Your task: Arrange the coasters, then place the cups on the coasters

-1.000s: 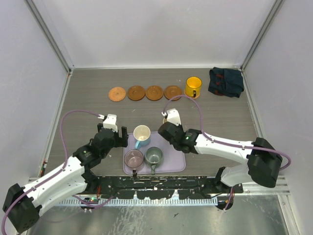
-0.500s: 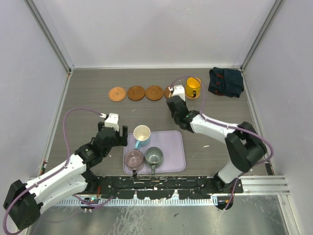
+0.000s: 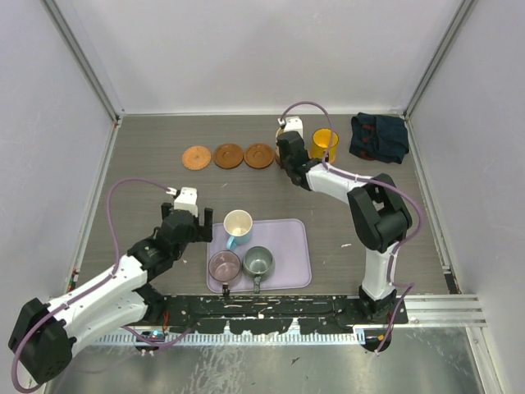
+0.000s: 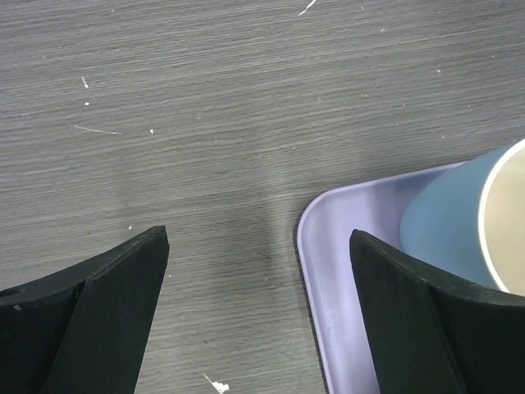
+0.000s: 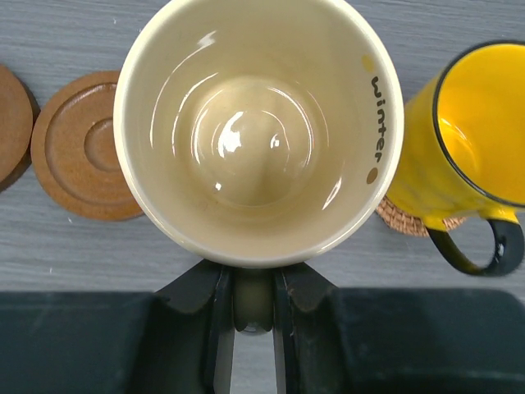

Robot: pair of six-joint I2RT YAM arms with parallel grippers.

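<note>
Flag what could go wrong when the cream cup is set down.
1. The cream cup is close beside the yellow cup; lowering it could knock that one on its coaster.
2. The right gripper pinches only the handle, so the cup may tilt.
3. The cup hides whatever lies under it, so centring cannot be checked.

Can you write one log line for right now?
right gripper: shut on cream cup handle, beside yellow cup | left gripper: open, by tray corner | bare coasters seen: three
</note>
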